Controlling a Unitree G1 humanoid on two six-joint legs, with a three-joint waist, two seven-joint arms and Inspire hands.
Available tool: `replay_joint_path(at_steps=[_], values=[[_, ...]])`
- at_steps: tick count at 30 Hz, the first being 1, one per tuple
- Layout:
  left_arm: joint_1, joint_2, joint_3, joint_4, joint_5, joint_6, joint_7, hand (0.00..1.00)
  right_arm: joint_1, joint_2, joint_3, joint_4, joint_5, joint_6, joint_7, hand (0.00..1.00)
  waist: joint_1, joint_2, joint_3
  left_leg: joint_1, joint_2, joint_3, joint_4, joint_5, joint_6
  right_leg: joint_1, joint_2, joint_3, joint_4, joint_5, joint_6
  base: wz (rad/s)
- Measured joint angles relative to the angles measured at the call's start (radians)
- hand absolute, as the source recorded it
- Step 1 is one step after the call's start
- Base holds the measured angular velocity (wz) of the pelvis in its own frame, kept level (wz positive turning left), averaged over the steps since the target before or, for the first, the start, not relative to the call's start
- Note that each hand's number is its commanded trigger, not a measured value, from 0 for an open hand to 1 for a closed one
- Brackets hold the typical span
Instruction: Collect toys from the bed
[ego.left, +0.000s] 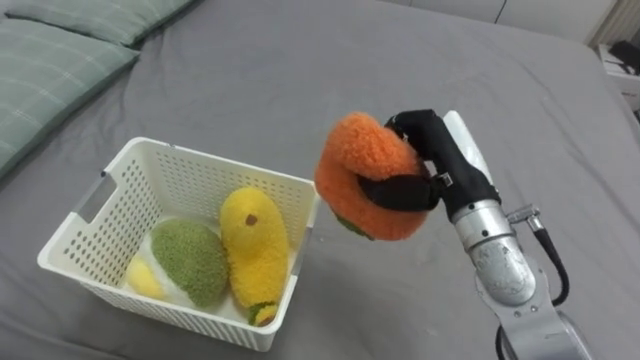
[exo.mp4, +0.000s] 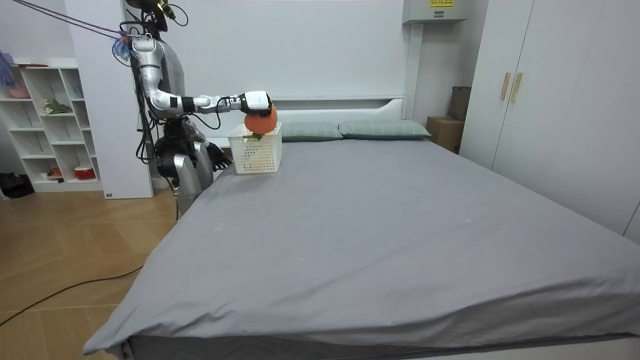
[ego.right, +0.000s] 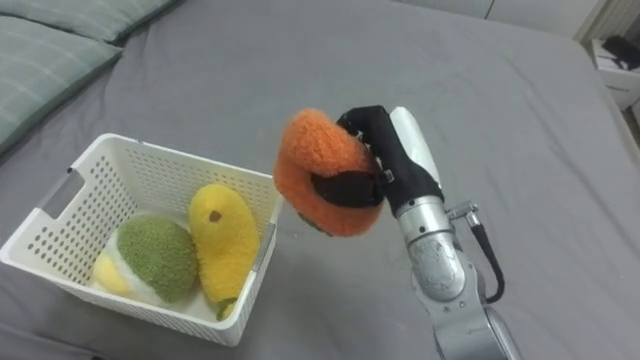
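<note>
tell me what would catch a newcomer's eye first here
The bright orange plush toy, gripped in the robot's right hand, beside the right rim of the white basket on the grey bed. Next, the yellow toy and the green toy lying side by side inside that basket.

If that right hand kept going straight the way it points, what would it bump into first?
Probably nothing: the right hand, clutching the orange plush toy, points out above the grey bed; the white basket sits off to its left.
</note>
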Motion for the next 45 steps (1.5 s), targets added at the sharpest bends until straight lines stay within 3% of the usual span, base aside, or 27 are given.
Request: replay_joint_path(at_steps=[6, 9, 15, 16, 19, 20, 21, 22, 31, 45], values=[[-0.019, 0.000, -0.003, 0.024, 0.001, -0.005, 0.005, 0.00, -0.045, 0.002, 0.015, -0.025, 0.011, 0.000, 0.016, 1.00, 0.022, -0.002, 0.0011, 0.002, 0.001, -0.001, -0.003, 0.000, 0.000, 0.001, 0.001, -0.001, 0.000, 0.000, 0.000, 0.00], [-0.026, 0.000, -0.001, 0.023, 0.007, -0.007, 0.007, 0.00, -0.073, 0.008, 0.048, -0.025, -0.009, 0.000, 0.029, 1.00, 0.033, -0.011, 0.0080, -0.002, 0.001, -0.001, -0.005, 0.000, 0.000, -0.002, 0.001, -0.001, -0.001, 0.000, 0.000, 0.00], [-0.038, 0.000, -0.012, 0.019, 0.043, -0.007, 0.001, 0.00, -0.109, 0.052, 0.131, -0.026, -0.092, 0.010, 0.070, 0.98, 0.073, -0.018, 0.0045, -0.006, 0.001, -0.003, 0.000, -0.004, 0.001, -0.004, 0.000, -0.008, -0.001, 0.000, 0.000, 0.02], [-0.042, 0.000, -0.013, 0.018, 0.046, -0.007, 0.000, 0.00, -0.116, 0.058, 0.142, -0.026, -0.107, 0.015, 0.076, 0.66, 0.079, -0.020, 0.0033, -0.007, 0.001, -0.005, 0.000, -0.004, 0.001, -0.004, 0.000, -0.015, -0.001, 0.000, 0.000, 0.07], [-0.047, 0.001, -0.013, 0.019, 0.071, -0.007, -0.001, 0.00, -0.146, 0.069, 0.166, -0.026, -0.110, 0.019, 0.084, 0.53, 0.090, -0.023, 0.0007, -0.010, 0.001, -0.013, 0.000, -0.004, 0.001, -0.004, -0.001, -0.026, -0.002, 0.000, 0.000, 0.08], [-0.048, 0.000, -0.013, 0.019, 0.078, -0.007, -0.001, 0.00, -0.151, 0.069, 0.171, -0.026, -0.110, 0.019, 0.086, 0.37, 0.097, -0.024, 0.0005, -0.009, 0.001, -0.013, 0.000, -0.004, 0.001, -0.004, -0.001, -0.026, -0.002, 0.000, 0.000, 0.00], [-0.052, 0.000, -0.013, 0.019, 0.081, -0.007, 0.000, 0.00, -0.159, 0.070, 0.182, -0.026, -0.112, 0.019, 0.093, 0.11, 0.106, -0.025, 0.0003, -0.009, 0.001, -0.013, 0.000, -0.004, 0.001, -0.004, -0.001, -0.026, -0.002, 0.000, 0.000, 0.00], [-0.055, 0.001, -0.013, 0.019, 0.087, -0.007, 0.000, 0.00, -0.170, 0.069, 0.199, -0.026, -0.119, 0.021, 0.102, 0.00, 0.112, -0.027, 0.0007, -0.009, 0.001, -0.013, -0.001, -0.004, 0.001, -0.004, -0.001, -0.026, -0.002, 0.000, 0.000, 0.00], [-0.065, 0.017, -0.015, 0.021, 0.089, -0.005, 0.001, 0.00, -0.175, 0.072, 0.243, -0.026, -0.127, 0.028, 0.157, 0.00, 0.161, -0.061, 0.0113, -0.016, -0.001, -0.025, -0.003, -0.005, 0.001, -0.002, -0.001, -0.027, -0.004, 0.000, 0.001, 0.03], [-0.072, 0.026, -0.033, 0.019, 0.089, 0.017, 0.001, 0.00, -0.175, 0.085, 0.264, -0.025, -0.127, 0.047, 0.168, 0.00, 0.158, -0.059, 0.0123, -0.030, -0.002, -0.034, 0.001, -0.005, 0.001, -0.004, 0.001, -0.029, -0.018, 0.001, 0.002, 0.02]])
